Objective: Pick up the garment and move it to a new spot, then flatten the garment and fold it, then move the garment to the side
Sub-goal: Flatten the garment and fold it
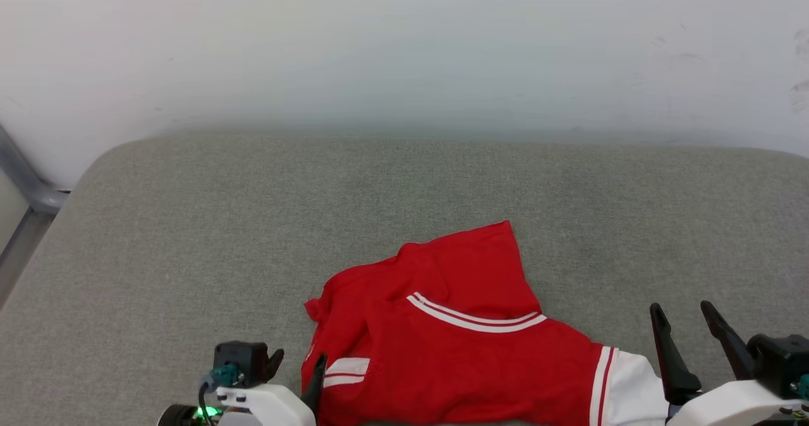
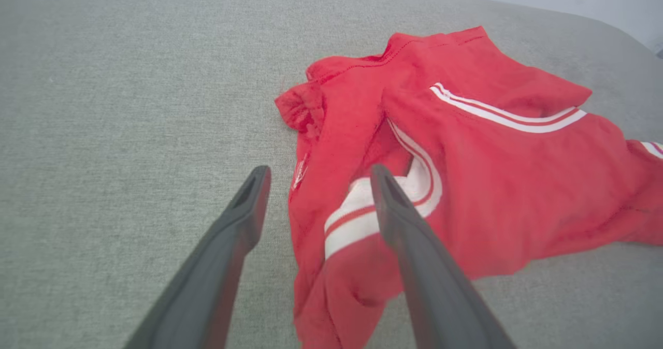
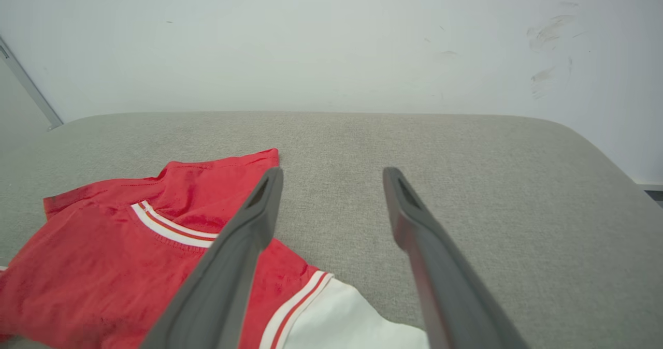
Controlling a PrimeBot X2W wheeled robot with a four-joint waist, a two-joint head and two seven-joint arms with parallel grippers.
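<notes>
Two left fingers [image 2: 245, 209] astride garment [image 2: 497, 183] edge, right fingers [image 3: 254, 219] beside

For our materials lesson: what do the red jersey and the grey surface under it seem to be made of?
Red jersey: thin knit synthetic, probably polyester, slight sheen; it crumples in soft folds. Grey cushion: woven upholstery fabric, matte; fine heathered weave and rounded padded corners show.

Left tool [image 1: 298, 359] at lower left, jaws wide, empty; right tool [image 1: 682, 309] at lower right, jaws wide
</notes>
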